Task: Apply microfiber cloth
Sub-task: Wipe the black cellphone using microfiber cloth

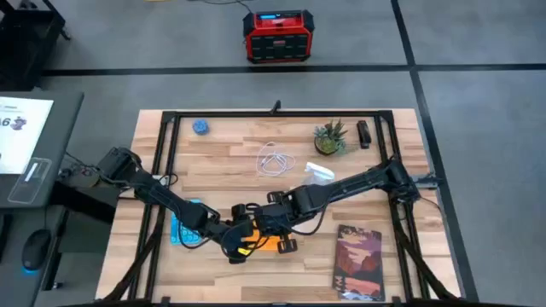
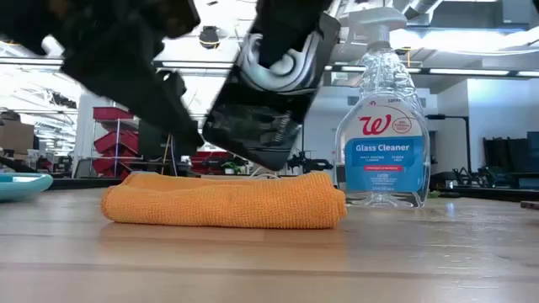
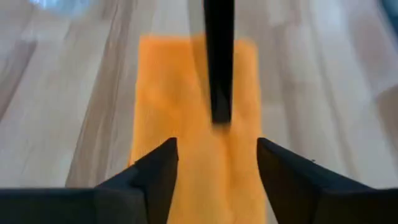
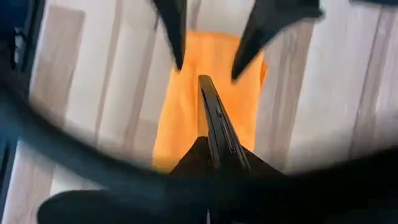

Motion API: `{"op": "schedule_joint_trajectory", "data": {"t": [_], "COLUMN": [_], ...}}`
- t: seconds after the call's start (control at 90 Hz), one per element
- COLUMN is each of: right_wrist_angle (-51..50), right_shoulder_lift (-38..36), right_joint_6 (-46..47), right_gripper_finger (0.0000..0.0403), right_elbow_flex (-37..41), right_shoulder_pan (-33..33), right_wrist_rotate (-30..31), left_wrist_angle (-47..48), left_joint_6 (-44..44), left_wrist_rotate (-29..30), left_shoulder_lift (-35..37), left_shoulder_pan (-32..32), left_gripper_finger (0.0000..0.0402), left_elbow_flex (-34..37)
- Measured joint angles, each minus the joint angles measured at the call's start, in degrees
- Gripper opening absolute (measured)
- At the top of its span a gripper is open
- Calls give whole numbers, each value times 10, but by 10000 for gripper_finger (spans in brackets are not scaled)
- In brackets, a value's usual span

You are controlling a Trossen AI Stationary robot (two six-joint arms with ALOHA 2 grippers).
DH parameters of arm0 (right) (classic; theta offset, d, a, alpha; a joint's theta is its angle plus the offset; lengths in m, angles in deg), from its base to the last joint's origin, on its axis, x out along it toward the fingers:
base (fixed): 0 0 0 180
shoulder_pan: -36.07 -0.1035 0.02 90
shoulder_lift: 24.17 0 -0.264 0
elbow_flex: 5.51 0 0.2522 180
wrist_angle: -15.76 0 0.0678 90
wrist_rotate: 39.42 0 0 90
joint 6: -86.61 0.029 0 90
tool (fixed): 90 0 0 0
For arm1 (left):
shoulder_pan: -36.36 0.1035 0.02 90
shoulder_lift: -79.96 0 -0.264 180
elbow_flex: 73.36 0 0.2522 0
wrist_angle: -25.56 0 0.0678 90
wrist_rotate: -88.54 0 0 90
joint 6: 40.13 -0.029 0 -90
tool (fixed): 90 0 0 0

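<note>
Right gripper (image 4: 214, 146) is gripping a black smartphone (image 2: 269, 93) edge-on above the microfiber cloth (image 2: 226, 199). Left gripper (image 3: 216, 163) is hovering open, empty, over the cloth.

Orange-yellow microfiber cloth (image 2: 226, 200), plain — black smartphone (image 4: 217, 124), blue calculator (image 1: 186, 223), dark reddish book (image 1: 358, 260), pale wood table (image 1: 239, 145).

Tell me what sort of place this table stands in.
Most likely a lab or workshop in a large open hall. The wooden table has a black frame and stands on bare grey concrete; behind the glass cleaner bottle the low view shows red storage bins and long ceiling lights.
</note>
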Motion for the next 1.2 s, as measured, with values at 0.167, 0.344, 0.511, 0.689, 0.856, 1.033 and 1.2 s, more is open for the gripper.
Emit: {"op": "schedule_joint_trajectory", "data": {"t": [0.167,0.344,0.511,0.689,0.856,1.033,1.2], "right_wrist_angle": [6,23,46,63,58,57,72], "right_shoulder_lift": [0,0,0,0,1,2,1], "right_joint_6": [17,19,27,27,30,30,-7], "right_gripper_finger": [15,15,15,15,15,24,71], "right_elbow_flex": [3,39,58,60,61,61,61], "right_shoulder_pan": [0,0,1,0,2,3,-2], "right_wrist_rotate": [-2,-2,-1,-2,-4,1,1], "left_wrist_angle": [-59,-97,-96,-112,-153,-149,-129], "left_joint_6": [-28,-42,-39,-29,-23,-5,6], "left_wrist_rotate": [41,48,50,44,56,90,117], "left_shoulder_lift": [-5,-4,-4,-17,-57,-65,-66], "left_shoulder_pan": [0,1,3,4,8,5,-10], "left_gripper_finger": [196,179,126,58,34,11,11], "left_elbow_flex": [0,0,0,0,-1,-2,-3]}}
